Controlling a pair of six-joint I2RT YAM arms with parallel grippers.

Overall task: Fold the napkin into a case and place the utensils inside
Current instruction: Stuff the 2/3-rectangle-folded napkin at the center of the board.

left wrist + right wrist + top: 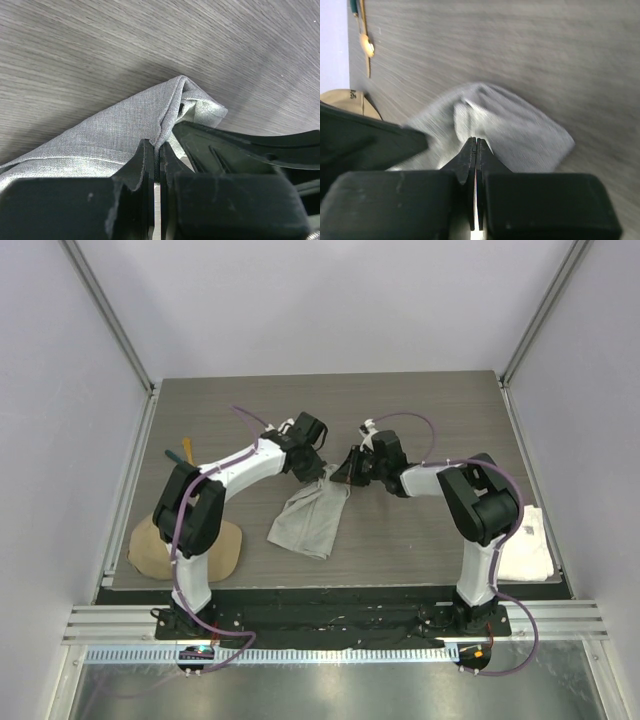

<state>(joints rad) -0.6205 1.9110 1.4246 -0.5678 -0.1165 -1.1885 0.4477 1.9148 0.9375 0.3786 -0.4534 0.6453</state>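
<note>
At mid-table the napkin [305, 522] was bunched, its far end pinched by the left gripper [159, 149]. The right gripper [476, 145] was clenched just beside it; whether cloth was caught could not be told.

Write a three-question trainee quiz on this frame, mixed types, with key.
1. True or false: the utensils lie inside the napkin.
2. What does the left gripper pinch? A) a cap B) the napkin C) a spoon
3. In one word, how do the jaws of the right gripper stand?

Key: 1 false; 2 B; 3 shut.
</note>
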